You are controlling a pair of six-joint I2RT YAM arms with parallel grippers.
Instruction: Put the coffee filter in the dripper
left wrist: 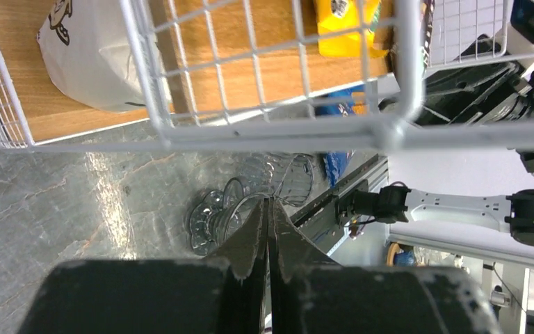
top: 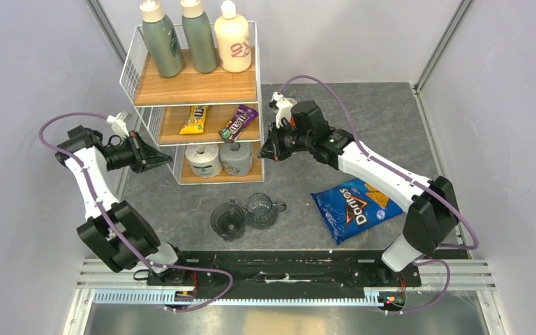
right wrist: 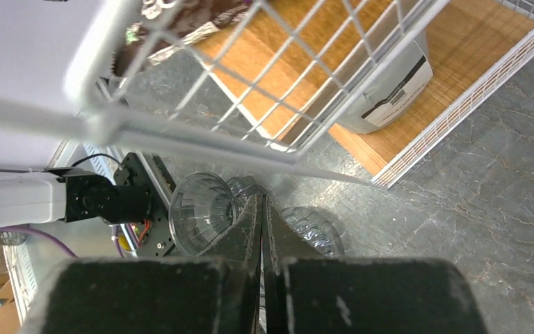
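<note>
- Top external view: The dripper stood upright on the tabletop, close to the near edge and touching or just beside a glass mug. My left gripper and right gripper hung on either side of the wire shelf, each with its tips pointed toward it. The dripper lay between my two arms and nearer the bases than either gripper. I judged the right gripper only slightly nearer. I saw no coffee filter here.
- Left wrist view: My left gripper had its fingers pressed together and held nothing. The dripper showed just past the tips, with the mug beyond it and the shelf above both. The filter was not visible.
- Right wrist view: My right gripper was likewise pressed together and empty. The dripper showed its open mouth just left of the tips. The mug was to their right. Again I saw no filter, so I judged that it had to be found first.
</note>
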